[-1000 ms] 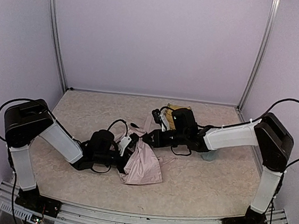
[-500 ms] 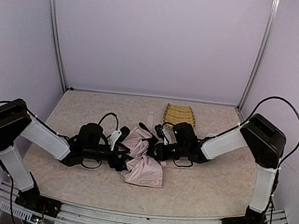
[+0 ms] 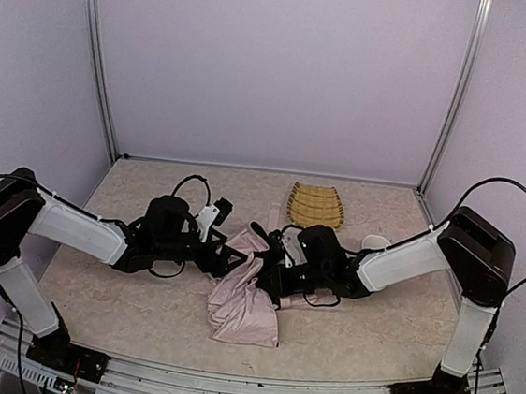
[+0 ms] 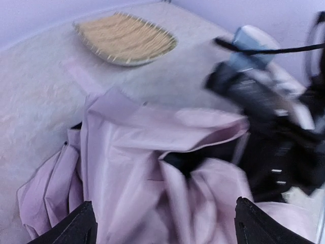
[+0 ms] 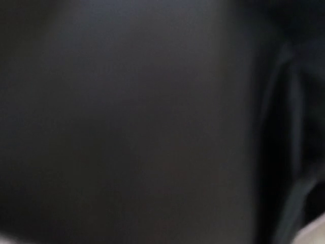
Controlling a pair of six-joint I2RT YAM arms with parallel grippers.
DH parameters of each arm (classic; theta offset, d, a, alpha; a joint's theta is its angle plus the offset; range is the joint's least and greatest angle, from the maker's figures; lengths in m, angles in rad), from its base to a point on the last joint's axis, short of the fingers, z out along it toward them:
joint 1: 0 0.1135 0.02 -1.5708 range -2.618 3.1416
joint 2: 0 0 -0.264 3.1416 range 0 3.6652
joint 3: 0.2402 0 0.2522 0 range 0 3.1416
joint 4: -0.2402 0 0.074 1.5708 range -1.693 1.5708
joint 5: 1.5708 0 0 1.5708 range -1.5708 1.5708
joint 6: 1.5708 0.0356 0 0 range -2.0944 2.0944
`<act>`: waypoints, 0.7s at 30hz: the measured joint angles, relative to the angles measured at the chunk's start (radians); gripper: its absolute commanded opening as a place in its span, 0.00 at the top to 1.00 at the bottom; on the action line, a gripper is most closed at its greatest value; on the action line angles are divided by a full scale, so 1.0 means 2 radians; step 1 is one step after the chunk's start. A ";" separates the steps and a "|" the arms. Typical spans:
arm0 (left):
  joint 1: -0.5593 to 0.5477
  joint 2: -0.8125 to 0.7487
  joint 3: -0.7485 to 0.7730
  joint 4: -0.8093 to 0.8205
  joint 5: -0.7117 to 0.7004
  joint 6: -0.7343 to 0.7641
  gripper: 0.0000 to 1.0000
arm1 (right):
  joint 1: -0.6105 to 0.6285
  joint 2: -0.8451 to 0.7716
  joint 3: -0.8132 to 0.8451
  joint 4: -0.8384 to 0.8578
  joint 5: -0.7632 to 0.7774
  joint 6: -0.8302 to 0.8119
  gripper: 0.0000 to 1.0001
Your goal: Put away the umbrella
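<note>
The umbrella lies crumpled mid-table, shiny pale-pink fabric with black lining showing in its folds. My left gripper hovers at its left upper edge, open wide. Its fingertips stand far apart over the pink fabric and nothing is pinched between them. My right gripper comes in from the right, its tip buried in the folds. The right wrist view is all dark, covered by black lining. That gripper is shut; whether it pinches fabric is hidden. The umbrella's shaft and handle do not show.
A woven yellow tray sits at the back, right of centre. A pale pink strip lies on the table beside it. A small pale object rests behind the right forearm. Walls enclose the table on three sides.
My left gripper opened wide and let the fabric go, shifting up and back. My right gripper pushed down and forward into the umbrella. The fabric slid toward the front edge.
</note>
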State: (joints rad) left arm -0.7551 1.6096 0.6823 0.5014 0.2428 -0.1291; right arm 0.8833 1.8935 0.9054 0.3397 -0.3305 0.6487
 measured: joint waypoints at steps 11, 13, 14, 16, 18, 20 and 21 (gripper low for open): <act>0.006 0.139 0.046 -0.013 -0.028 -0.012 0.24 | 0.072 -0.063 0.046 -0.042 0.010 -0.021 1.00; 0.006 0.140 0.041 -0.001 -0.024 -0.017 0.25 | 0.065 -0.063 0.075 -0.048 0.011 -0.029 1.00; 0.006 0.142 0.040 0.005 -0.023 -0.019 0.25 | 0.058 -0.062 0.090 -0.048 0.011 -0.032 1.00; 0.006 0.145 0.039 0.014 -0.020 -0.022 0.25 | 0.039 -0.060 0.111 -0.044 0.012 -0.036 1.00; 0.006 0.149 0.039 0.023 -0.017 -0.023 0.25 | 0.018 -0.051 0.122 -0.040 0.015 -0.037 1.00; 0.006 0.152 0.038 0.031 -0.015 -0.023 0.25 | -0.005 -0.031 0.129 -0.040 0.025 -0.037 1.00; 0.006 0.153 0.036 0.037 -0.015 -0.024 0.25 | -0.013 -0.020 0.130 -0.039 0.029 -0.036 1.00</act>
State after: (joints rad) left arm -0.7425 1.9156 0.7536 0.5755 0.2127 -0.1768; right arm 0.8570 1.8530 1.1652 0.2626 -0.2726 0.5770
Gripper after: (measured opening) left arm 0.748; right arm 0.004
